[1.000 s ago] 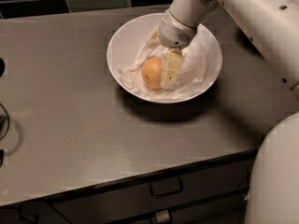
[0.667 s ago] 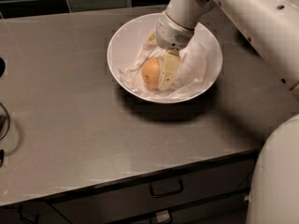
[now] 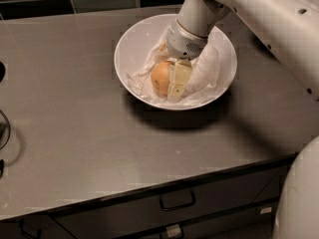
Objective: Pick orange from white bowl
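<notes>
The orange (image 3: 160, 77) lies in the white bowl (image 3: 134, 44) on its crumpled white paper lining, left of the bowl's centre. My gripper (image 3: 175, 81) reaches down into the bowl from the upper right. Its pale tip rests against the right side of the orange, touching it. The orange's far right side is hidden behind the gripper. The bowl stands on the grey countertop (image 3: 75, 113), towards the back.
My white arm (image 3: 259, 19) crosses the upper right corner, and my white base (image 3: 299, 203) fills the lower right. Dark drawers with handles (image 3: 175, 201) run under the counter's front edge. A dark object (image 3: 4, 133) sits at the left edge. Dark tiles line the back wall.
</notes>
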You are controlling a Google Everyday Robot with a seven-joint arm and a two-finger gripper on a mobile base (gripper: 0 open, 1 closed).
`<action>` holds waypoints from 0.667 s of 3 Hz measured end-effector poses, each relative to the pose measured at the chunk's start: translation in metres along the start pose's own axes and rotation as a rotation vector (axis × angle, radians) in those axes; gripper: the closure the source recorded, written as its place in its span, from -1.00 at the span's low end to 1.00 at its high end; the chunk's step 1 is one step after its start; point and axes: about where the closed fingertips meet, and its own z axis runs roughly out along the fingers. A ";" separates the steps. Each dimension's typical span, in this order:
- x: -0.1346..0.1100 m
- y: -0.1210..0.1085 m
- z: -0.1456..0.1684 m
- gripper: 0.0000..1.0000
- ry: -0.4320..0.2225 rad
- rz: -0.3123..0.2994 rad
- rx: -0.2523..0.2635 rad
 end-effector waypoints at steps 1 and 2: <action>0.003 0.004 0.002 -0.68 0.016 0.015 -0.004; 0.003 0.004 0.003 -0.68 0.017 0.016 -0.005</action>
